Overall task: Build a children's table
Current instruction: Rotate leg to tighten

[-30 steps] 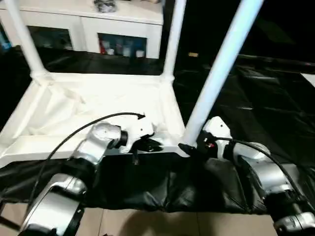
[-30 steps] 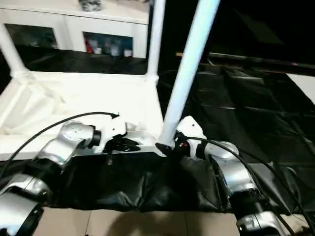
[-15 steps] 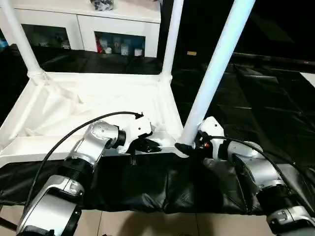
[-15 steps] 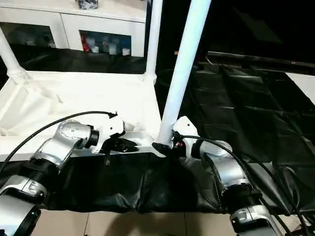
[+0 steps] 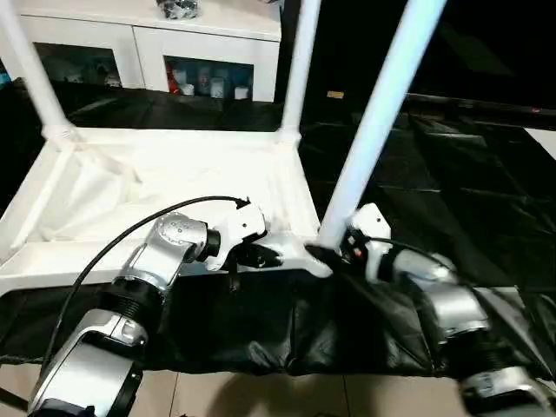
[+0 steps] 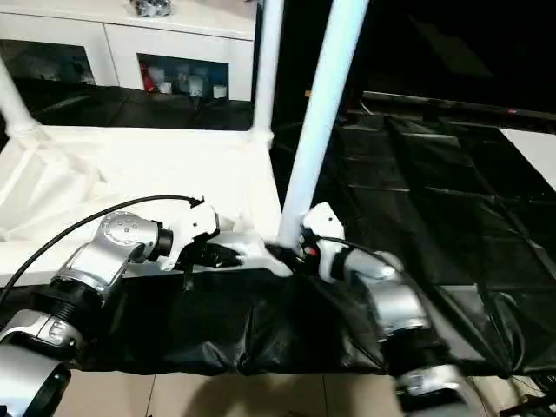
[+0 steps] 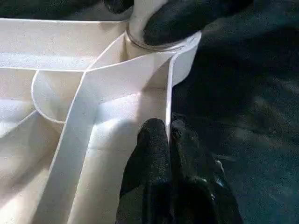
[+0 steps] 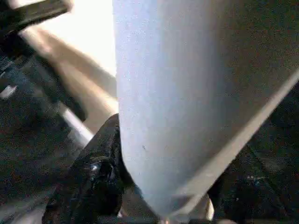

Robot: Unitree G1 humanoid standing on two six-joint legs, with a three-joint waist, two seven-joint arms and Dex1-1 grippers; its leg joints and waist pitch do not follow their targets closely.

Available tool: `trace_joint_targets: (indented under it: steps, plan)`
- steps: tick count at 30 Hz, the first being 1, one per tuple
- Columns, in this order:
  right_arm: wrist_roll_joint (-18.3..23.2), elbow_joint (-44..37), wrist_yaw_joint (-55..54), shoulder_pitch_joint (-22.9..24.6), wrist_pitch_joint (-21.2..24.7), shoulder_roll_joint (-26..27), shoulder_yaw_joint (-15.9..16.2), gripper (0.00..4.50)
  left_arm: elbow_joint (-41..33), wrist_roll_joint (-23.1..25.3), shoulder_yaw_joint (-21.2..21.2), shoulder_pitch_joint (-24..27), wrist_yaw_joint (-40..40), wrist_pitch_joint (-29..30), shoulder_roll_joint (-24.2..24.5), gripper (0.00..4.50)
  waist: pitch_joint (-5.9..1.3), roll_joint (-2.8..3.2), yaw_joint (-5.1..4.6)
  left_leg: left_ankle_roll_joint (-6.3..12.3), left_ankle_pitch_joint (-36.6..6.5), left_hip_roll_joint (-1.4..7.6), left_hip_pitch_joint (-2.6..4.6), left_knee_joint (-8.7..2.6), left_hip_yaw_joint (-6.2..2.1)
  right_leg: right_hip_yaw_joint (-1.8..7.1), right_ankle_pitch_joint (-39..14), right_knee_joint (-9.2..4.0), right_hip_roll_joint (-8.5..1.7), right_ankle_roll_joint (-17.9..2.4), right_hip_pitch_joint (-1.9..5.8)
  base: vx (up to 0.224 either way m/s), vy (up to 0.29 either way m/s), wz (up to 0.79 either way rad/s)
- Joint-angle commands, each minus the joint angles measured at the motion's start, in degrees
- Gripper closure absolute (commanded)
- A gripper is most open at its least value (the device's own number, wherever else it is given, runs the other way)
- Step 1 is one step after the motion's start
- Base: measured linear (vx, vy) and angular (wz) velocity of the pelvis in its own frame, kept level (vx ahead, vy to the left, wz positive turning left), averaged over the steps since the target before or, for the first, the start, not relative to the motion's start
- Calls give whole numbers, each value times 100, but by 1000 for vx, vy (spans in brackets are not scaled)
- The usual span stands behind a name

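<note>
Here, one white table top [image 5: 165,187], upside down on black sheeting [image 5: 452,191], ribbed underside facing up. Three tube legs standing in corner sockets: a far-left leg [image 5: 26,65], a far-right leg [image 5: 295,65], and a near-right leg [image 5: 373,113] leaning slightly toward the right as it rises. One near-left corner out of view past the picture edge.

Behind, one white cabinet [image 5: 148,43] with glass doors and small coloured items inside; a dark object [image 5: 178,9] on its top. Pale floor [image 5: 261,400] along the near edge, beyond the sheeting's hem.

Nearest, two silver forearms, the left crossing the front rail, the right over the black sheeting. Left gripper [image 7: 169,135] pinched tight on the thin wall of the table top's near rim, just beside the near-right corner socket [image 7: 159,44], one black finger [image 7: 152,140] on each side of the wall. A black cable [image 5: 130,234] arching over the left arm. Right gripper [image 8: 140,186] clenched round the base of the near-right leg where it meets the socket, wrist bent inward toward the left gripper, the two close together.
</note>
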Motion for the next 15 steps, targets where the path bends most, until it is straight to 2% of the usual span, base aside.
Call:
trace_joint_targets:
  steps: [1, 2, 4, 5, 7, 8, 9, 11, 13, 14, 15]
  plan:
    - [-113, 142, -709, 61, 110, 210, -38, 247, 175, 123, -134, 169, 400, 350, -245, 450, -225, -8, 40, -28, -1903, 98, -7, -440, -30, 223, -2776, -583, -355, -738, 175, 0, 0, 0]
    - [-110, 181, -1095, 94, 143, 398, -139, 250, 156, 111, -98, 158, 637, 457, -423, 450, -220, 12, 36, -59, -1968, 103, 9, -445, -35, 230, -2880, -588, -359, -699, 148, 0, 0, 0]
    - [-254, 394, -1785, 103, 60, 807, -157, 253, 212, 87, -62, 116, 1223, 608, -976, 450, -219, 2, 47, -79, -2025, 97, 28, -442, -39, 227, -2969, -608, -357, -641, 133, 0, 0, 0]
    - [-328, 470, -1950, 70, 47, 889, -142, 255, 252, 109, -93, 100, 1322, 592, -1086, 450, -219, 19, 50, -86, -2023, 92, 20, -450, -42, 226, -2922, -613, -354, -614, 135, 0, 0, 0]
    - [-318, 556, -2080, -10, 77, 1063, -148, 256, 336, 171, -196, 72, 1439, 527, -1281, 450, -231, -7, 45, -15, -2043, 69, 17, -448, -36, 220, -2861, -621, -337, -567, 139, 0, 0, 0]
    - [-358, 548, -2095, -39, 71, 1101, -102, 256, 365, 184, -240, 63, 1436, 497, -1349, 450, -237, 2, 51, 34, -2021, 64, 8, -455, -37, 216, -2845, -628, -344, -539, 151, 0, 0, 0]
    - [-399, 522, -2068, -55, 41, 1119, -54, 256, 386, 194, -273, 53, 1431, 463, -1380, 450, -243, 76, 64, 61, -2014, 66, 14, -463, -40, 221, -2776, -632, -347, -527, 152, 0, 0, 0]
    - [-413, 443, -1901, -38, -68, 1100, 3, 256, 390, 234, -318, 48, 1430, 380, -1367, 450, -246, 43, 47, 87, -2057, 64, -11, -477, -43, 207, -2756, -645, -338, -502, 174, 0, 0, 0]
    - [-355, 389, -1802, -17, -92, 1053, -45, 186, 371, 238, -321, 59, 1400, 357, -1323, 450, -248, 46, 48, 97, -2061, 71, -19, -484, -44, 210, -2748, -651, -348, -497, 174, 0, 0, 0]
    - [-284, 333, -1628, 12, -146, 945, -104, 186, 340, 256, -315, 87, 1325, 225, -1244, 450, -252, 86, 45, 89, -2112, 73, -8, -485, -42, 214, -2713, -664, -345, -512, 165, 0, 0, 0]
    - [-215, 285, -1402, 35, -208, 789, -157, 186, 318, 258, -296, 112, 1232, 182, -1149, 450, -258, 73, 54, 111, -2122, 73, -12, -478, -37, 215, -2658, -657, -343, -533, 175, 0, 0, 0]
